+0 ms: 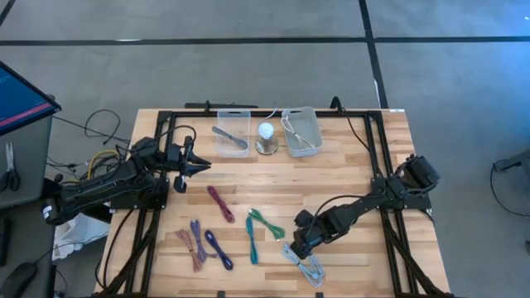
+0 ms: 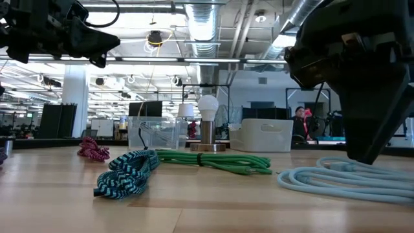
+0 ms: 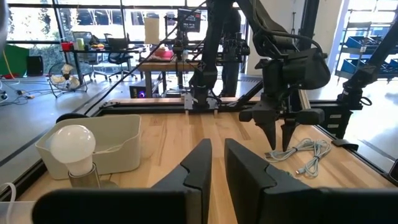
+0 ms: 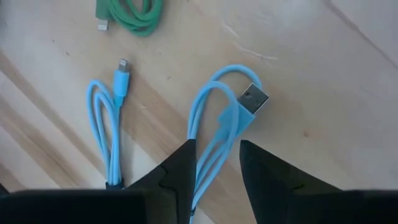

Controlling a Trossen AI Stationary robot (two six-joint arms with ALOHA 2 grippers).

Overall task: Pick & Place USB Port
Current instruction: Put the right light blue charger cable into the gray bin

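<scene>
Wooden worktop (image 1: 348, 178), cables strewn. Right gripper (image 4: 214, 163) hangs over the blue cable (image 1: 305, 265) near the front edge, jaws open astride its loops: grasp step. Next: descend, close. Left gripper (image 1: 201, 165) waits near the left edge, fingers slightly parted.

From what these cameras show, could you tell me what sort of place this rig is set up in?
Probably an open-plan lab or workshop: exposed ceiling ducts and strip lighting overhead, rows of desks with monitors beyond the wooden table, and a person seated in the background.
</scene>
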